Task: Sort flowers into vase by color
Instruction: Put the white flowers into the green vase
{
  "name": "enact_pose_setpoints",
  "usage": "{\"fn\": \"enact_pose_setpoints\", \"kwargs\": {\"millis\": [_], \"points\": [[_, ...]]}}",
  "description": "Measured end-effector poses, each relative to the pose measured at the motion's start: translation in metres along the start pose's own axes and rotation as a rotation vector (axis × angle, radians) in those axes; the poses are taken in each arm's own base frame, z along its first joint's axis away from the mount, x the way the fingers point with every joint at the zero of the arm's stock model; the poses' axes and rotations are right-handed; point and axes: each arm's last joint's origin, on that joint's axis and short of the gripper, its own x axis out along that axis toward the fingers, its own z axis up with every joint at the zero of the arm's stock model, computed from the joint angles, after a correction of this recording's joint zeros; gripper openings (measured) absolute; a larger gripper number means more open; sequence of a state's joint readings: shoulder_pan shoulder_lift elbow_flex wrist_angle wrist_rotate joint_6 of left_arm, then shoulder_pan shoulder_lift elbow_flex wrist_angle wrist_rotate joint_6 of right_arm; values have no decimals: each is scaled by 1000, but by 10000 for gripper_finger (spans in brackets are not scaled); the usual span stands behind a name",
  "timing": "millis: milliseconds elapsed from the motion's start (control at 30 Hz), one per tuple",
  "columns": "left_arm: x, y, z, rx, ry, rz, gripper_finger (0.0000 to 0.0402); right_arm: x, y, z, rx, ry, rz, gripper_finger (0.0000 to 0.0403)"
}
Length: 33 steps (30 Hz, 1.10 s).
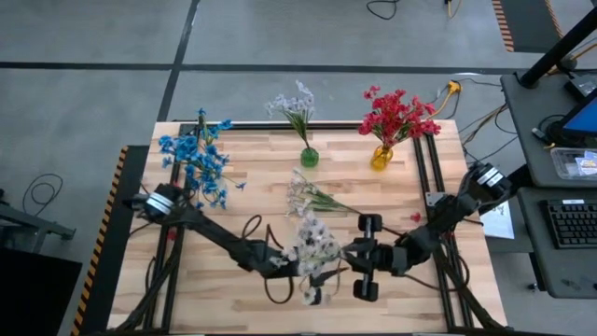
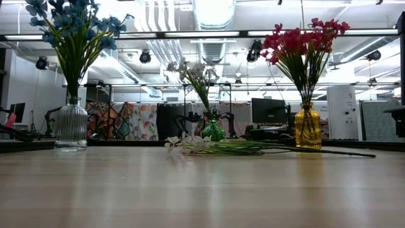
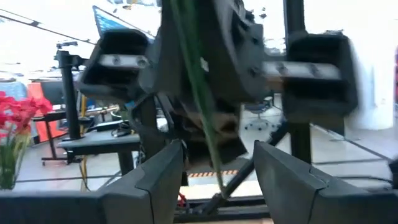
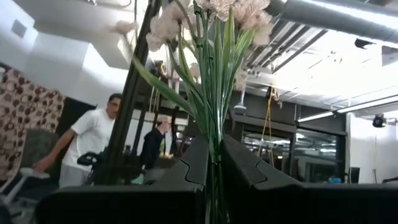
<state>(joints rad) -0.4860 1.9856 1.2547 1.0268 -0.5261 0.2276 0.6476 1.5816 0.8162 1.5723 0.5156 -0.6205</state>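
Along the far edge of the worktop (image 1: 280,159), three vases are standing in a row. Near the far left corner, the clear glass vase (image 2: 70,126) is holding the blue flowers (image 1: 196,161). In the middle of the far edge, the small green vase (image 1: 309,157) is holding only a few white flowers (image 1: 295,105). Near the far right corner, the yellow vase (image 1: 381,158) is holding the red flowers (image 1: 396,115). So blue and red are looking done, and white is looking only partly done.

A white spray (image 1: 312,197) is lying flat in the middle of the worktop, not yet in any vase.

Near the front edge, the two arms are meeting at another white bunch (image 1: 315,245). The left end effector (image 1: 280,263) is sitting just under it with its fingers (image 3: 155,180) partly apart, and the thin green stem is running between them without being squeezed. The right end effector (image 1: 359,254) is sitting just right of the bunch, and its fingers (image 4: 245,168) are pinching the stems tight, so it is holding that bunch up.

Both white lots are likely needing to go into the green vase.
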Motion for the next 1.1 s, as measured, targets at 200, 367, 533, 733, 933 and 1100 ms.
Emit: {"fn": "enact_pose_setpoints", "kwargs": {"millis": [200, 367, 533, 733, 933, 1100], "points": [[14, 4, -4, -7, -7, 38, 183, 0, 1, -1, 6, 7, 4, 20], [21, 9, -4, 1, -23, 17, 179, 0, 0, 0, 4, 10, -4, 20], [23, 12, -7, 41, -22, -7, 160, 0, 0, 0, -4, 16, -13, 20], [25, 18, -11, 70, -20, -31, 126, 0, -1, -1, 3, 39, -43, 20], [27, 22, -12, 74, -17, -26, 69, 0, -1, -1, 3, 58, -67, 20], [26, 22, -13, 75, -11, -16, 9, -1, 0, 1, 7, 60, -64, 25]]}}
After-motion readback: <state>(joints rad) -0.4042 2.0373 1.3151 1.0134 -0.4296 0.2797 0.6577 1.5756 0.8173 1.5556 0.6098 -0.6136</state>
